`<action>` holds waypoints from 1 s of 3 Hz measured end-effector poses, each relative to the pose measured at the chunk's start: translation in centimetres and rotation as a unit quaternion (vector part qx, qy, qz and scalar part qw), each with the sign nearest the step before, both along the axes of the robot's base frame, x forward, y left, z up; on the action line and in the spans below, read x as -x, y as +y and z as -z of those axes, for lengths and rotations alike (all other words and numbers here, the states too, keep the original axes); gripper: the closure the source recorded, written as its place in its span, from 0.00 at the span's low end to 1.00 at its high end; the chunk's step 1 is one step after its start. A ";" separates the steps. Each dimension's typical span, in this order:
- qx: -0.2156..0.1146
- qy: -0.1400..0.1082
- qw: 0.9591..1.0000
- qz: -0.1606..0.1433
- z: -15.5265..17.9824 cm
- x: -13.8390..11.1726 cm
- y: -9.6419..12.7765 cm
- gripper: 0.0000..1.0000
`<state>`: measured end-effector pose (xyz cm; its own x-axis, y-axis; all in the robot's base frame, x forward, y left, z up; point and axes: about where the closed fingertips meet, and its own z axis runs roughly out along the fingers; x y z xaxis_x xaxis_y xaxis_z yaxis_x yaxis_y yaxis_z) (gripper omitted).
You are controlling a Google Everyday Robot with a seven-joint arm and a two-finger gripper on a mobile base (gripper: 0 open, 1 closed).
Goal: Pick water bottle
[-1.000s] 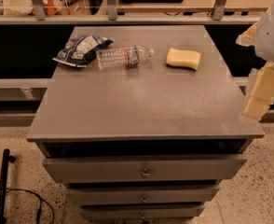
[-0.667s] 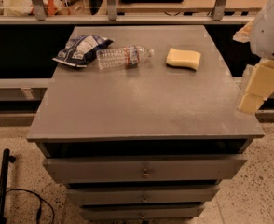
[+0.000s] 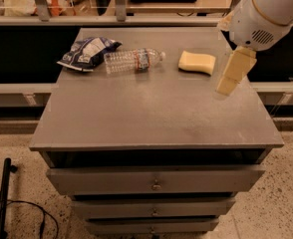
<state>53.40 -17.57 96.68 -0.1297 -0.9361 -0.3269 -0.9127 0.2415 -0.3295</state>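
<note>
Since the task is to lift the water bottle, I read the scene from my side outward. Nearest me, below the gripper and toward the viewer, are the closed drawers (image 3: 156,179) of a grey cabinet. Its flat top (image 3: 151,118) is bare across the whole front half, so nothing lies on the straight path from me toward the objects at the back.

The gripper (image 3: 232,73) hangs off the white arm (image 3: 263,11) above the right rear part of the top, pointing down and a little leftward. It is spread wide open. The bottle is plainly not in it.

Just to the gripper's left and slightly beyond it lies a yellow sponge (image 3: 197,62), flat on the surface. It sits between the gripper and the target, so I judge a level sweep to the left would risk nudging it.

Farther left of the gripper, past the sponge, the water bottle (image 3: 131,61) lies on its side with its cap (image 3: 161,56) pointing back toward the gripper and its red-and-blue label (image 3: 142,59) near that end. Lying down as it is, I expect it could roll if it is touched off-centre. A grasp across the ribbed body from above looks safest.

Beyond the bottle's base, farthest from the gripper, a blue-and-white snack bag (image 3: 86,53) touches or nearly touches it. That leaves little room at that end.
</note>
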 end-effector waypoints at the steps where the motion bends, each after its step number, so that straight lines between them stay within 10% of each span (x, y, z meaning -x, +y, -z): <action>1: -0.046 -0.010 0.999 -0.004 0.5 -4.1 1.3 0.00; 3: -0.130 -0.014 0.991 -0.019 0.5 -9.2 4.2 0.00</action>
<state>62.63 -13.33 96.14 -0.0832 -0.8237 -0.5609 -0.9142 0.2871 -0.2860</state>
